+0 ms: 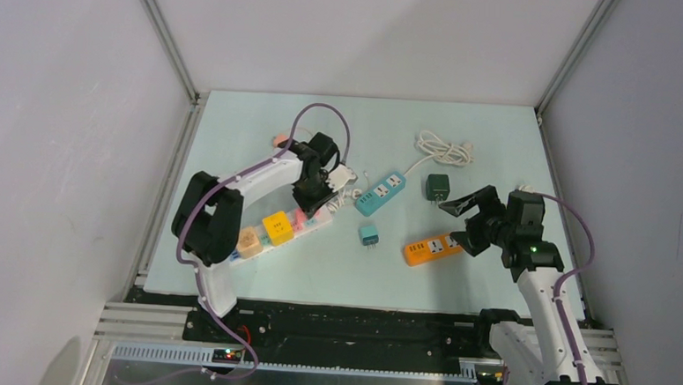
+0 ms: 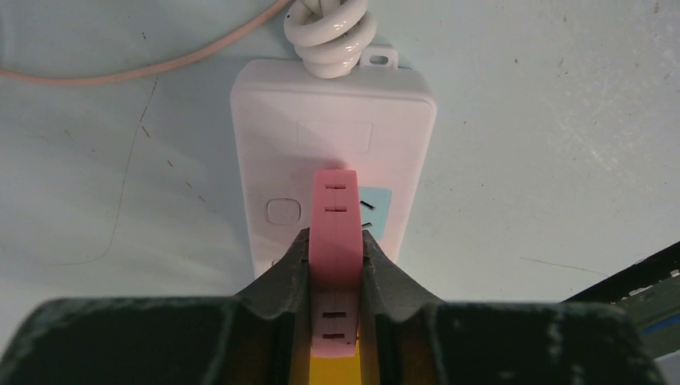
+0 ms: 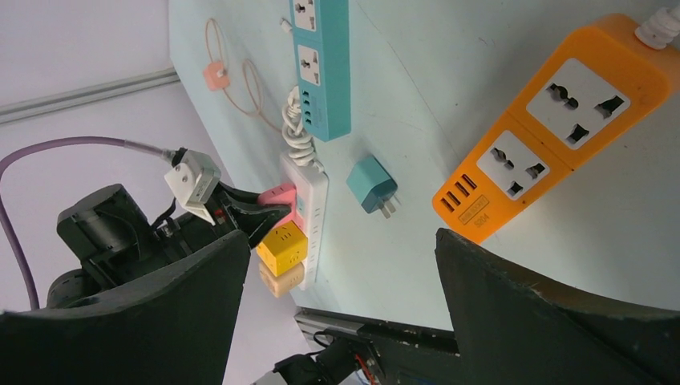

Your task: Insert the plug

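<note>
The left tool (image 2: 335,269) is narrowed onto the pink plug (image 2: 335,228), with one dark finger pressed flat against each side of the plug. The plug stands upright over the white power strip (image 2: 273,120), at the socket nearest the strip's far-right end. Whether its prongs are seated cannot be told from any view. A blue socket face with two slots shows just right of the plug. Further along the same strip, toward its near-left end, sit a yellow cube adapter (image 1: 277,227) and then a peach cube adapter (image 1: 249,241). The strip's bundled white cord (image 2: 329,36) lies at its far end, and a thin pink cable (image 2: 120,74) curves across the worktop (image 1: 499,148) to the left of it.

The right tool (image 3: 341,241) has its jaws wide apart and holds nothing. It hangs above the worktop just beside the right end of the orange power strip (image 3: 553,120), which lies at the near right. A small teal adapter (image 1: 368,234) lies on its side between the orange strip and the white one. Further back a teal power strip (image 1: 380,193) lies at an angle, with a dark green adapter (image 1: 436,187) to its right. A loose white cord coil (image 1: 444,148) lies toward the far edge.
</note>
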